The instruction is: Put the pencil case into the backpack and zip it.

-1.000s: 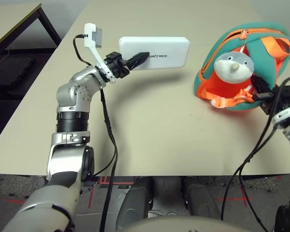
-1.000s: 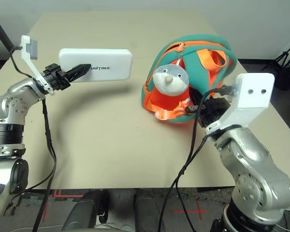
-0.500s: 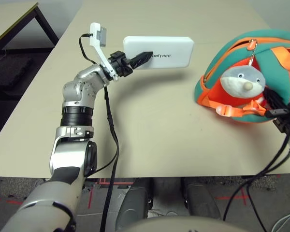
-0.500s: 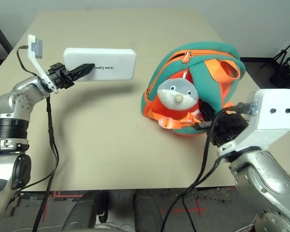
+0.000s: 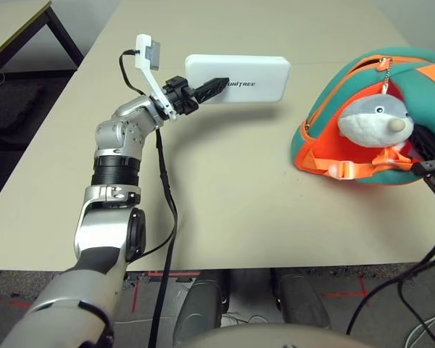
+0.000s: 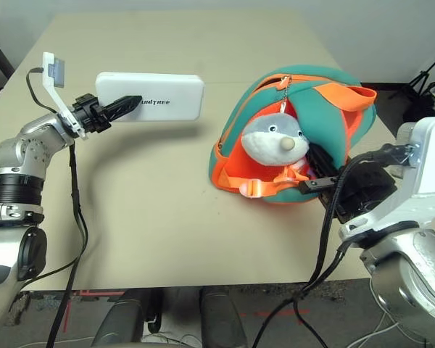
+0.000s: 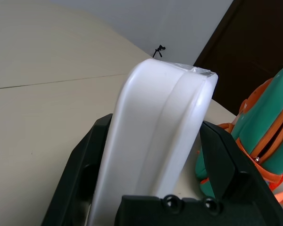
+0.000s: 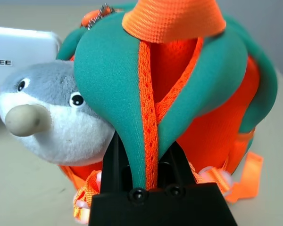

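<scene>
Two grippers work over a beige table: the left gripper, clamped on one short end of the white pencil case, holds it level above the tabletop, well apart from the backpack. On the robot's right, the right gripper pinches a teal, orange-edged flap of the backpack, beside its grey plush charm.

There was one pencil case, one backpack and one plush animal charm. There were two end effectors, the left end effector and the right end effector, and one bench.
</scene>
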You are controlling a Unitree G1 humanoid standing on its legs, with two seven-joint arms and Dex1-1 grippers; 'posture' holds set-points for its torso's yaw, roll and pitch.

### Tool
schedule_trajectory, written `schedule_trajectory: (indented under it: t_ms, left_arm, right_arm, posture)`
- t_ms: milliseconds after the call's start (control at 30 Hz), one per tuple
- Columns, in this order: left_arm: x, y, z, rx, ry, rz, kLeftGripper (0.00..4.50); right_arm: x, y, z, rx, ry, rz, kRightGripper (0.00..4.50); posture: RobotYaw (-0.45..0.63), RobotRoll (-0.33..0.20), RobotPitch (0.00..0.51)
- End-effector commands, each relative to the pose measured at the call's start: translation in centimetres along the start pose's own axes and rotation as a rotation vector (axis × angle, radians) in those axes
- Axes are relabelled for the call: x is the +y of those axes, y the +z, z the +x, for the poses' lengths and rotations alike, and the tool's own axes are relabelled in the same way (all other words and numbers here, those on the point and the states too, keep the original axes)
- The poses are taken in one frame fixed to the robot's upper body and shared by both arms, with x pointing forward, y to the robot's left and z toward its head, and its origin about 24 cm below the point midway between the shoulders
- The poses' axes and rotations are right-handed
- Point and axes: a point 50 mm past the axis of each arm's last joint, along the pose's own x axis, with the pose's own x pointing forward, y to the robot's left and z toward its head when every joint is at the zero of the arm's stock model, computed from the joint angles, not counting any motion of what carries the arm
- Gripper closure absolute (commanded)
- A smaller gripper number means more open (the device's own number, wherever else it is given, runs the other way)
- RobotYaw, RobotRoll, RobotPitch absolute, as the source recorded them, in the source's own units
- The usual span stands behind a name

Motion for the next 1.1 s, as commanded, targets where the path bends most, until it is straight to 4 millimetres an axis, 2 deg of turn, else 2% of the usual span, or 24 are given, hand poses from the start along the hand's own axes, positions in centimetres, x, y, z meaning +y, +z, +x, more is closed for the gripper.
schedule_trajectory:
  t_ms: [33, 267, 500, 600, 1100]
  left_arm:
    - [-1.1, 2.1, 0.0, -0.031, -0.047, 0.073, 1.26]
    - [-3.7, 6.1, 0.3, -0.022, -0.184, 0.172, 1.26]
    - [-5.2, 8.1, 0.0, 0.060, -0.280, 0.234, 1.26]
    - [-5.5, 7.8, 0.5, 0.087, -0.308, 0.243, 1.26]
    - [-6.4, 4.1, 3.9, 0.148, -0.436, 0.214, 1.26]
  right_arm:
    - [0.7, -0.5, 0.0, -0.030, 0.033, 0.004, 4.29]
    - [0.7, -2.9, -0.1, -0.007, 0.026, 0.001, 4.29]
    - [0.5, -3.9, 0.3, -0.014, 0.024, 0.008, 4.29]
    - [0.3, -4.1, 0.5, -0.016, 0.030, 0.002, 4.29]
    - [-0.1, -3.6, 1.2, -0.044, 0.047, -0.022, 4.29]
  posture:
    - [-0.19, 0.000, 0.169]
    - [-0.17, 0.000, 0.161]
    - [-0.14, 0.000, 0.150]
    - [-0.14, 0.000, 0.148]
    - [-0.17, 0.000, 0.157]
